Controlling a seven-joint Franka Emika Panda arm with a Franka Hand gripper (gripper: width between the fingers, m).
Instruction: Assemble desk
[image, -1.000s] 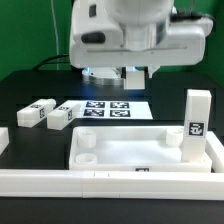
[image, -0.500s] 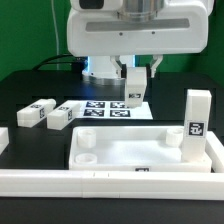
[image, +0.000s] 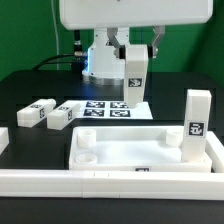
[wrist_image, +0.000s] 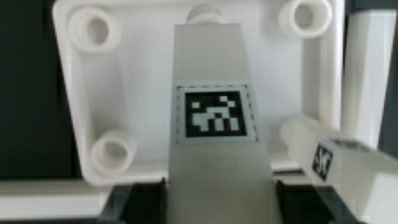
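My gripper (image: 135, 50) is shut on a white square leg block (image: 135, 78), holding it upright in the air above the marker board (image: 100, 108). In the wrist view the held leg (wrist_image: 221, 100) runs between the dark fingers (wrist_image: 146, 200) and shows its tag. The white rimmed tabletop (image: 140, 152) lies below, toward the front, with round sockets (wrist_image: 111, 152) at its corners. A second leg (image: 197, 125) stands upright in the tabletop's corner on the exterior view's right. Two more legs (image: 35, 112) (image: 62, 116) lie flat on the black table at the exterior view's left.
A long white border rail (image: 110, 182) runs along the front edge, with a short piece (image: 3, 140) at the exterior view's left. The robot's white base (image: 100, 55) stands behind the marker board.
The gripper has risen from just above the marker board, carrying the leg block up with it. The other parts have not moved.
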